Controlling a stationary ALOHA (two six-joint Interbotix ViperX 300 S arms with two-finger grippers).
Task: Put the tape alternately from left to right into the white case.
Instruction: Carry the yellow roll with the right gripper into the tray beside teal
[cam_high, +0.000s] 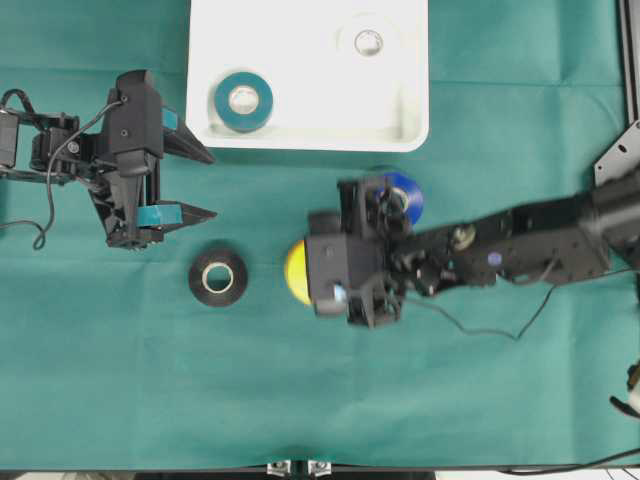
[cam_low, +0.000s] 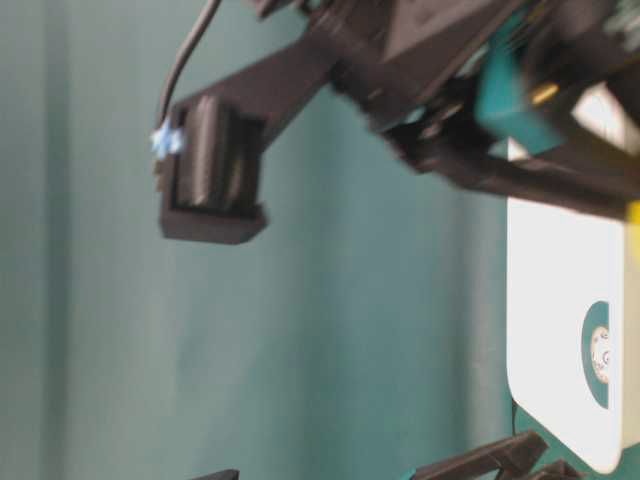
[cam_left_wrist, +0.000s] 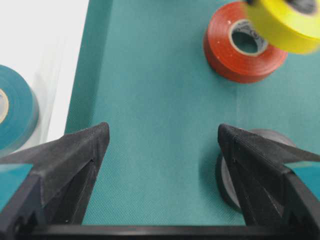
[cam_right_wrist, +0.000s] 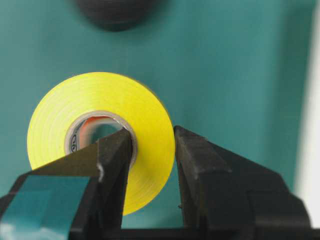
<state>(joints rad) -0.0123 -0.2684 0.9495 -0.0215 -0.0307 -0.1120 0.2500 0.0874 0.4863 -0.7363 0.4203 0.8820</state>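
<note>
1. Yellow ring-shaped roll of tape (cam_right_wrist: 100, 135) with pale core is pinched by the right end effector (cam_right_wrist: 152, 165): one finger through the core, the other on the outer face, jaws narrow on the ring wall. In the overhead view only its edge (cam_high: 293, 272) shows under the wrist, well below the case's lower rim.
2. Shallow white rectangular plastic case (cam_high: 410, 130) with rounded corners already holds two rolls: teal roll (cam_high: 243, 100) at its left end, white roll (cam_high: 368, 42) toward the upper right, apart from each other.
3. Still outside the case on the green cloth table (cam_high: 120, 380): black roll (cam_high: 218, 278) below the case's left half, blue roll (cam_high: 405, 197) just below the lower rim, partly hidden by the right arm, red-orange roll (cam_left_wrist: 242, 42) seen only from the wrist views, under the yellow one.
4. Left end effector (cam_high: 195, 185) sits left of the case, jaws wide, nothing between them; black roll lies near its lower finger.
5. Step in hand, as judged: third roll, carried by the right arm, not yet delivered.
6. Next move calls for carrying the yellow roll over the rim to bare case floor between or beside the two rolls, then releasing; blue roll is close to that path, so clear it.
</note>
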